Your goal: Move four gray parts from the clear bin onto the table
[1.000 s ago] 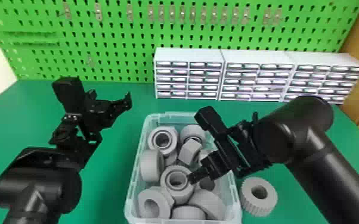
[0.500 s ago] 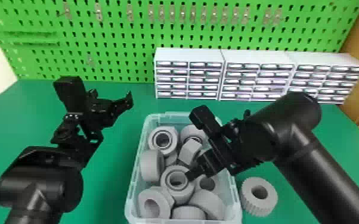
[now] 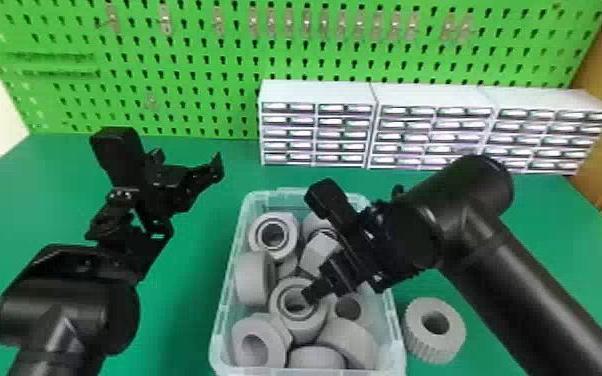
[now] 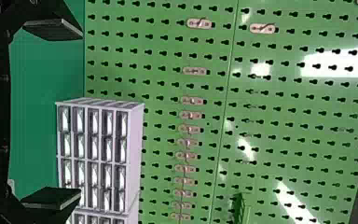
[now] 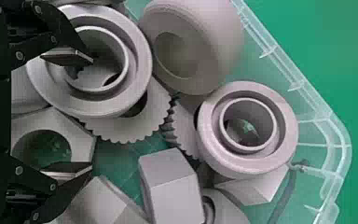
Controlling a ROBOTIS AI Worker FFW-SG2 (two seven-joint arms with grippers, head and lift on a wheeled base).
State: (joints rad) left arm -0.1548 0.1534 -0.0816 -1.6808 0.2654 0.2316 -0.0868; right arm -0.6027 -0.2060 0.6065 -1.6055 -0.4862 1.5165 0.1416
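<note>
well, nearest, the clear bin (image 3: pixel 396 340) sits on the table (image 3: pixel 180 310), heaped with gray parts (image 3: pixel 256 280), a toothed gray ring (image 3: pixel 422 342) just beside it on the right. over the bin, the right gripper (image 3: pixel 342 292) has its jaws apart. left of it, the left gripper (image 3: pixel 192 202) hangs above the table, jaws spread. farther back stand white drawer cabinets (image 3: pixel 430 95), then a green pegboard (image 3: pixel 190 55).
</note>
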